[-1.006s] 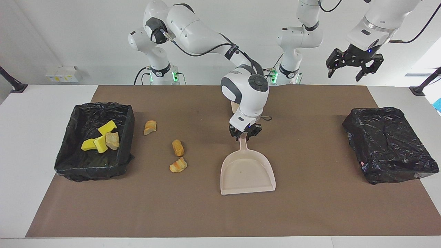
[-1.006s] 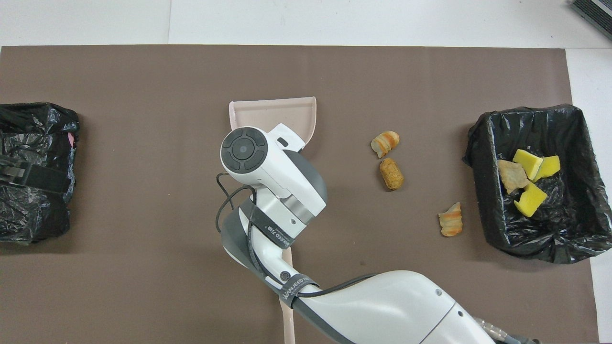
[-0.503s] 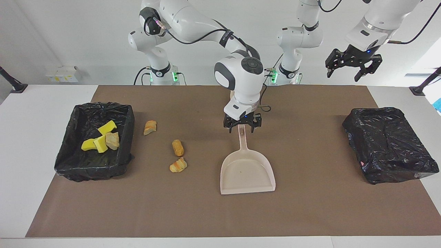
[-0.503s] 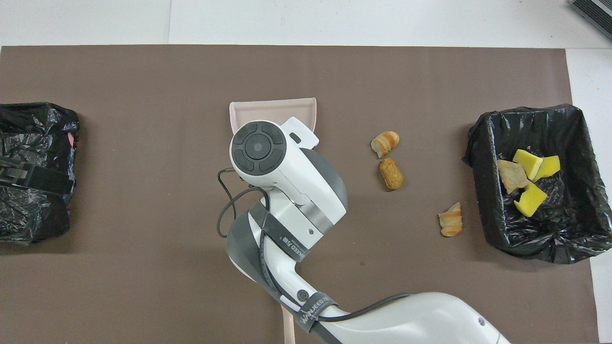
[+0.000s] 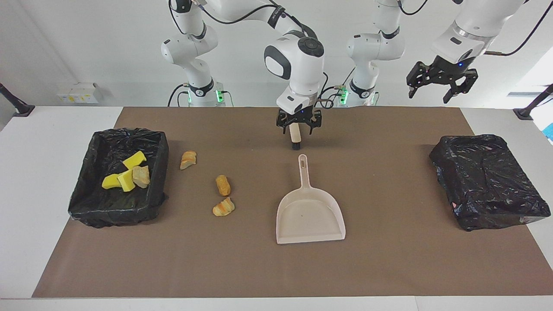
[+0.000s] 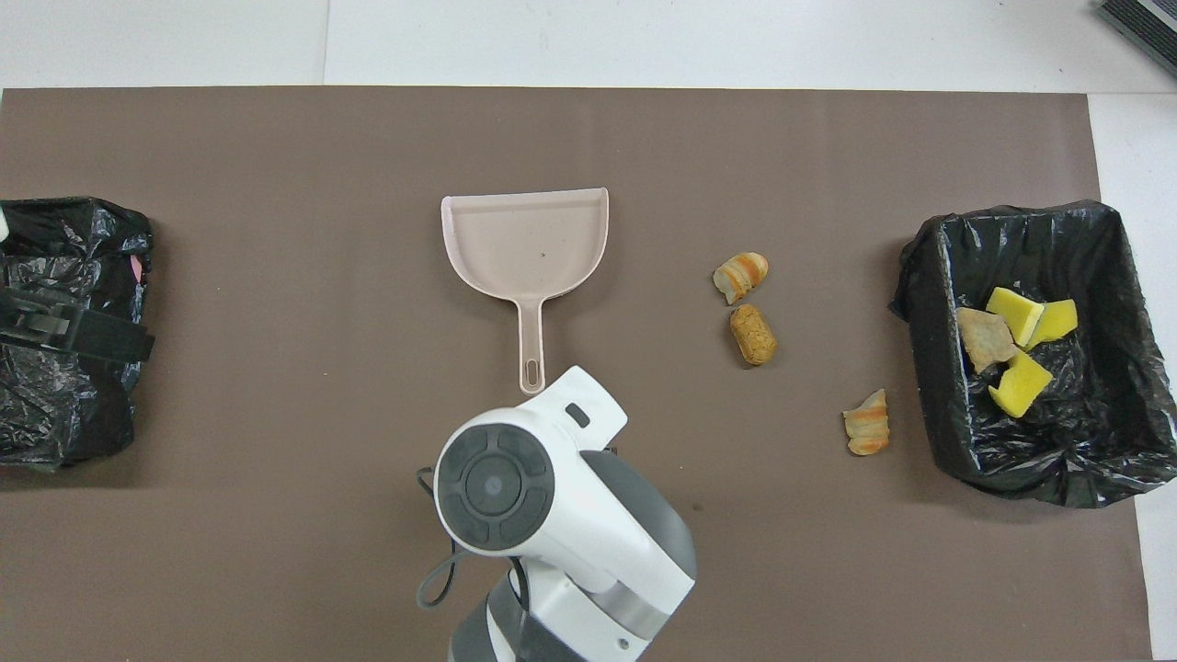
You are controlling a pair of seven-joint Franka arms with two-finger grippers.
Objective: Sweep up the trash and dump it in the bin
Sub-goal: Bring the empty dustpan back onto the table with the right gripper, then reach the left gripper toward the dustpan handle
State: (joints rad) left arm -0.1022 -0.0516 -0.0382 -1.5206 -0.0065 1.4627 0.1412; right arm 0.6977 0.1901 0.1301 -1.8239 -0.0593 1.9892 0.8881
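Observation:
Three tan-orange bread lumps of trash (image 5: 223,185) (image 6: 753,334) lie on the brown mat between the dustpan and the open black-lined bin (image 5: 160,144) (image 6: 924,368). Inside the bin are yellow sponge pieces (image 5: 119,180) (image 6: 1019,382) and one bread lump. The beige dustpan (image 5: 310,216) (image 6: 524,239) lies empty on the mat with nothing holding it. My right gripper (image 5: 299,125) hangs open over the mat beside the dustpan's handle end, hidden under its own wrist in the overhead view. My left gripper (image 5: 441,84) (image 6: 74,333) waits open in the air at the left arm's end.
A beige brush (image 5: 295,137) shows just under the right gripper, nearer the robots than the dustpan; whether it is touched I cannot tell. A bin (image 5: 488,181) (image 6: 55,414) covered by a black bag stands at the left arm's end of the table.
The right gripper has opened, let go of the dustpan's handle, risen and drawn back toward the robots. The dustpan stays where it lay. The left gripper has hardly moved.

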